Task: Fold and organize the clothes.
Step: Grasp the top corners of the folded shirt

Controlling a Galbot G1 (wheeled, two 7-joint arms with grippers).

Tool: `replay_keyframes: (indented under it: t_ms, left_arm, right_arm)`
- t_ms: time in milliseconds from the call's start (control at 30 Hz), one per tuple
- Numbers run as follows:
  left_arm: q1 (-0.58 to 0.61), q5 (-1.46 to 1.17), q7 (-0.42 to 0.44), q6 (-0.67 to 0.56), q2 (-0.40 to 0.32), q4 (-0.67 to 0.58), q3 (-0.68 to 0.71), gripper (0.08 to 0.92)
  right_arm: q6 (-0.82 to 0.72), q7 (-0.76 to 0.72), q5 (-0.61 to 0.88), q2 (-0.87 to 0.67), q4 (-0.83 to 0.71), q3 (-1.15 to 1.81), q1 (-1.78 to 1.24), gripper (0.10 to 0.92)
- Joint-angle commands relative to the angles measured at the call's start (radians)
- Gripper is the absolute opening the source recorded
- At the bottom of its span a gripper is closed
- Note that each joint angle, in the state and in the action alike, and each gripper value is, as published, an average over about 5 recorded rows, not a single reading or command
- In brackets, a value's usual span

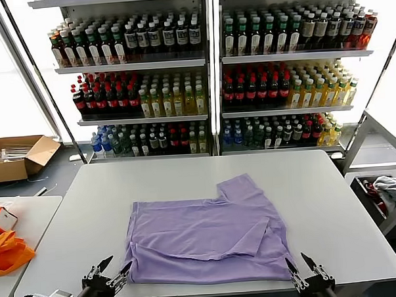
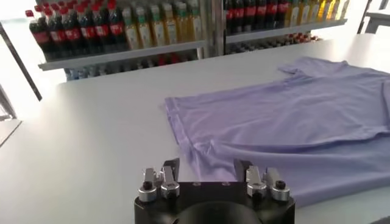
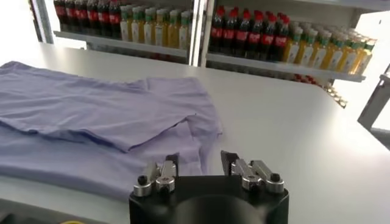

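A lavender T-shirt [image 1: 208, 237] lies partly folded on the grey table [image 1: 89, 206], one sleeve sticking out toward the shelves. It also shows in the left wrist view [image 2: 292, 122] and the right wrist view [image 3: 91, 115]. My left gripper [image 1: 114, 270] is open and empty at the table's front edge, just off the shirt's front left corner. My right gripper [image 1: 302, 267] is open and empty at the front edge, by the shirt's front right corner. In the wrist views the left gripper [image 2: 207, 167] faces the shirt's hem and the right gripper its shoulder end.
An orange bag [image 1: 8, 252] lies on a side table at the left. A cardboard box [image 1: 17, 156] sits on the floor at the left. Shelves of drink bottles [image 1: 208, 76] stand behind the table. A bin with cloth [image 1: 384, 193] is at the right.
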Motion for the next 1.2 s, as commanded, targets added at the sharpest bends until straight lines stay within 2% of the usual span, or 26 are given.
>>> replay_keyframes:
  t_ms: [33,133,233,400,633,867,1200]
  left_arm:
    - [-0.075,-0.037,0.018,0.002,0.07,0.018,-0.036,0.711]
    - [-0.153,-0.056,0.052,-0.001,0.115,0.075,-0.013,0.785]
    - [-0.25,-0.065,0.091,0.002,0.141,0.169,0.036,0.817]
    - [-0.434,-0.117,0.129,0.033,0.183,0.318,0.129,0.822]
    - [-0.699,-0.158,0.149,0.04,0.209,0.534,0.279,0.823]
    - [-0.873,-0.169,0.155,0.037,0.192,0.699,0.397,0.823]
    - [-0.958,-0.191,0.146,0.036,0.158,0.79,0.453,0.823]
  right_arm:
    - [-0.124,-0.097,0.102,-0.099,-0.081,0.036,0.282,0.682]
    - [-0.221,-0.166,0.137,-0.143,-0.2,-0.039,0.483,0.763]
    - [-0.271,-0.181,0.188,-0.157,-0.344,-0.127,0.678,0.811]
    - [-0.28,-0.223,0.119,-0.147,-0.597,-0.31,0.987,0.822]
    - [-0.279,-0.241,0.079,-0.049,-0.892,-0.483,1.239,0.823]
    - [-0.277,-0.251,0.036,0.051,-1.081,-0.561,1.346,0.823]
    - [-0.259,-0.265,0.015,0.1,-1.183,-0.591,1.368,0.823]
